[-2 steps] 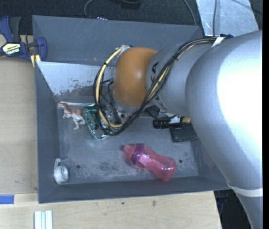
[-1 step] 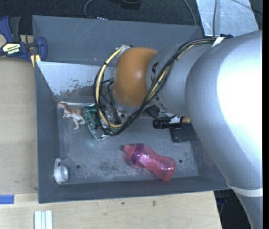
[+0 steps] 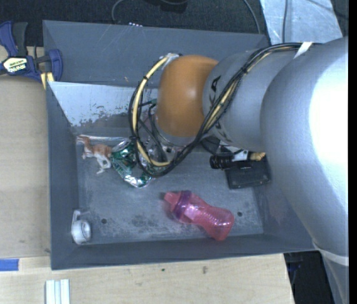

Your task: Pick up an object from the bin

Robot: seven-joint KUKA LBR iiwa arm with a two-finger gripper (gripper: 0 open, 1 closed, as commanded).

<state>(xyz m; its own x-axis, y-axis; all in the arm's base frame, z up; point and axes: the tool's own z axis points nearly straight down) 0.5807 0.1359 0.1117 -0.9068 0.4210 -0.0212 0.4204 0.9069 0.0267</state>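
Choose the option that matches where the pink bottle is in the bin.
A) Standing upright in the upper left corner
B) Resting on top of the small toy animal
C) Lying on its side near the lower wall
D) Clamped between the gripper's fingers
C: the pink bottle lies on its side on the floor of the bin, close to the lower wall, with nothing around it.

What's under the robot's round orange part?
A shiny green crumpled packet pokes out from under the orange cover, beside a small brown toy animal. The cover and cables hide the rest of it.
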